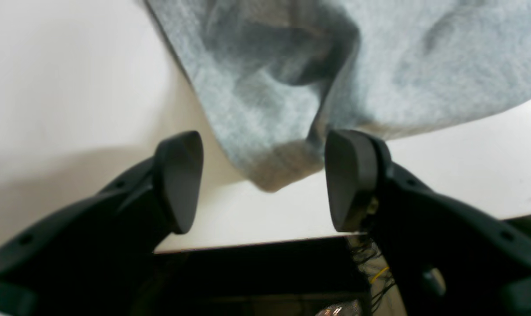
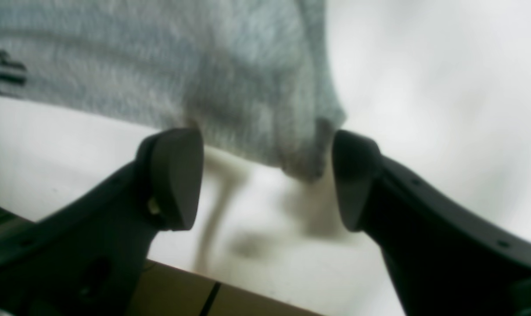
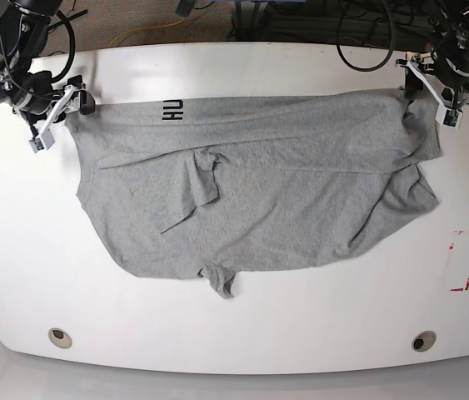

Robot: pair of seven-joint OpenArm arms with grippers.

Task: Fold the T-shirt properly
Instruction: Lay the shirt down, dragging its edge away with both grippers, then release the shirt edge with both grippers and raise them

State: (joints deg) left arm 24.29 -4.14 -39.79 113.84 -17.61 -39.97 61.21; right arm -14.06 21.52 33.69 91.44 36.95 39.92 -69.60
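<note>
Here the T-shirt (image 3: 259, 200) lies spread but wrinkled on the white table (image 3: 17, 250), its far corners between the spread jaws of the left gripper (image 1: 263, 180) and right gripper (image 2: 265, 177), so I judge the next move is pinching both corners for the first fold.

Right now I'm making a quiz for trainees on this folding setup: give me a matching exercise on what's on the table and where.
Things:
1. black lettering
2. red-marked rectangle
3. T-shirt
4. round holes

Places, base view:
a. near table's right edge
b. spread across the middle
c. near the front edge
d. at shirt's far edge, left part

Pairs: 1-d, 2-a, 3-b, 4-c
</note>
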